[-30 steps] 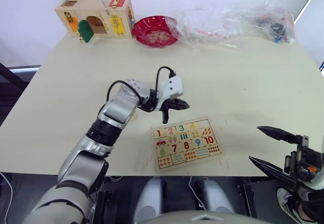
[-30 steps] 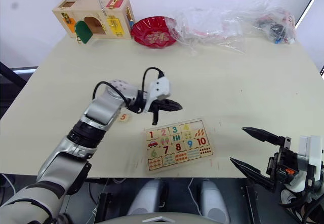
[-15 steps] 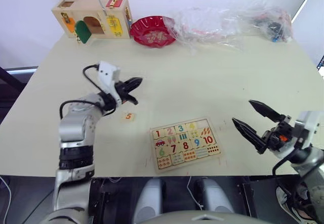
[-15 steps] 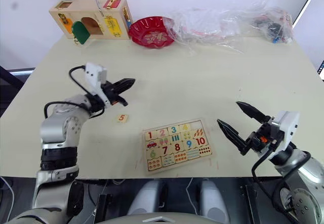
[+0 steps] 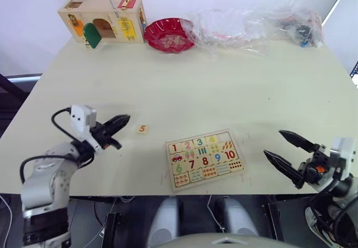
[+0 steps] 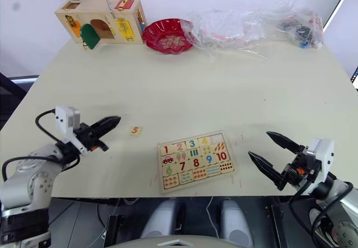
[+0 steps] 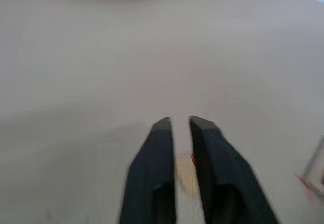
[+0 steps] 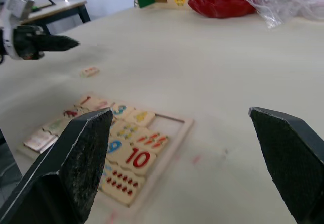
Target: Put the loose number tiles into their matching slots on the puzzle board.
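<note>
Left gripper [image 5: 120, 119] hovers over the bench [image 5: 235, 85], fingers nearly pressed together and empty. Just beside its tips lies the 5 tile [image 5: 142, 129]. Next comes the puzzle board [image 5: 205, 157], then the right gripper [image 5: 284, 151], spread wide.

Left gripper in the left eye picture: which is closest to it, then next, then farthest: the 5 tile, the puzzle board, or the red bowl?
From the left gripper:
1. The 5 tile, on the table just past its fingertips.
2. The puzzle board, further towards the robot's right, near the front edge.
3. The red bowl, at the table's far edge.
</note>
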`<state>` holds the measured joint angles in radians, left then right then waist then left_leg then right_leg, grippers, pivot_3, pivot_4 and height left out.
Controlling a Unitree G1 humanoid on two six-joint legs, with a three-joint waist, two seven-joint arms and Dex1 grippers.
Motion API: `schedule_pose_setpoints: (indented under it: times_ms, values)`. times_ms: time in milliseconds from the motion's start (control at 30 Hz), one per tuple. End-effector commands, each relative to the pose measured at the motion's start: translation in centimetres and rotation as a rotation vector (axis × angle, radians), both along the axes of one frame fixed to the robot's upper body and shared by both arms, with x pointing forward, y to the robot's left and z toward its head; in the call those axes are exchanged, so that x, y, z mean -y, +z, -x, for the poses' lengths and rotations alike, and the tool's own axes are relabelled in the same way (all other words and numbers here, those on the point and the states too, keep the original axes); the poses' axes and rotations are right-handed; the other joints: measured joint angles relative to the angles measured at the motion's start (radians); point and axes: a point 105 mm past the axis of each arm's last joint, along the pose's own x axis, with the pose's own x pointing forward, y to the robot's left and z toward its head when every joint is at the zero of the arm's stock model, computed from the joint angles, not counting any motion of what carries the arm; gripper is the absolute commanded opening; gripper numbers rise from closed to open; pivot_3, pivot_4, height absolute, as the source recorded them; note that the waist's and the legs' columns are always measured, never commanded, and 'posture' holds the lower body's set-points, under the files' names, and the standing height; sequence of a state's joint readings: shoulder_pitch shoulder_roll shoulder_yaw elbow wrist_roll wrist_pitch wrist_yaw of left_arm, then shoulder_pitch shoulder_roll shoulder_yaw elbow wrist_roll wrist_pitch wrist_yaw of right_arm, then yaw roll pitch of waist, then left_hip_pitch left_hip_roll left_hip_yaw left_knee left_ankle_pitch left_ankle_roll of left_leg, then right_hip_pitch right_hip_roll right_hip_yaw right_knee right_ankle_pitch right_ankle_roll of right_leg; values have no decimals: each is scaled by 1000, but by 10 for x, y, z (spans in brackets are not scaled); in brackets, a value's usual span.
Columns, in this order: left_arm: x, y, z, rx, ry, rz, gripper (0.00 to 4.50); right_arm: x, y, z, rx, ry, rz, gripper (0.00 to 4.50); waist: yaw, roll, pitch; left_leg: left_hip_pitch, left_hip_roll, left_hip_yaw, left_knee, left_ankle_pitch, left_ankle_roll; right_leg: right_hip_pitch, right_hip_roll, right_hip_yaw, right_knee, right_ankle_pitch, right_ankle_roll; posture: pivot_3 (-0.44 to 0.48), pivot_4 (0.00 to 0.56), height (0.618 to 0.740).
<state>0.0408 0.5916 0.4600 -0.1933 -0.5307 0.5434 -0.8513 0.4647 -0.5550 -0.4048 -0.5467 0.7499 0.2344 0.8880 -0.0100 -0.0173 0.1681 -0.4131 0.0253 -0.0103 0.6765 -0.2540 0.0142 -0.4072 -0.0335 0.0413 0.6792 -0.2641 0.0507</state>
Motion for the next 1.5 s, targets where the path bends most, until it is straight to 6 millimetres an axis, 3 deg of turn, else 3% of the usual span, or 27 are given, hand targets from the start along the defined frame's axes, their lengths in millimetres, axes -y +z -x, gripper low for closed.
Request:
schedule_pose_setpoints:
  times_ms: [33, 133, 200, 467, 867, 1167, 1333, 1500]
  values:
    - [-7, 12, 14, 48, -33, -27, 2473, 6, 10, 9, 47, -16, 16, 4500, 0, 0, 0, 0, 0, 0, 0, 0, 0, 0, 0, 0, 0, 0, 0, 0, 150, 740]
    - [-10, 4, 23, 16, -47, -35, 3892, 9, 7, 15, 36, -28, 24, 4500, 0, 0, 0, 0, 0, 1, 0, 0, 0, 0, 0, 0, -1, 0, 0, 0, 150, 740]
    - [-11, 1, 26, 3, -62, -44, 4362, 10, 5, 17, 30, -38, 24, 4500, 1, -1, -1, 0, 1, 1, -1, 0, 0, 0, 0, 0, -1, 0, 0, 0, 150, 740]
    - [-9, 0, 26, -18, -136, -77, 4362, 14, 2, 19, 18, -44, 29, 4500, 0, 0, -1, 1, 1, 2, -1, 0, 0, 0, 0, 1, -1, 0, 0, 0, 150, 740]
    - [-7, 10, 20, -37, -242, -116, 4362, 2, 10, 15, 45, -2, 2, 4500, 0, 0, -1, 1, 1, 2, -1, 0, 0, 0, 0, 1, -1, 0, 0, 0, 150, 740]
    - [-11, 19, 10, -78, -415, -244, 4362, -11, 19, 33, 10, 208, 40, 4500, 2, -1, -1, 1, 0, 4, -1, 0, 0, 0, 1, 0, -1, 0, 0, 0, 150, 740]
    - [-13, 19, -4, -50, -526, -342, 4362, -16, 30, 43, -13, 350, 63, 4500, 0, -1, -1, 1, -1, 4, -1, 0, 0, 0, 1, 0, -1, 0, 0, 0, 150, 740]
    - [-10, 11, -12, -127, -709, -409, 4362, -12, 38, 46, -31, 419, 102, 4500, 3, -3, -1, 0, -2, 6, -1, 0, 0, 0, 2, 0, -1, 0, 0, 0, 150, 740]
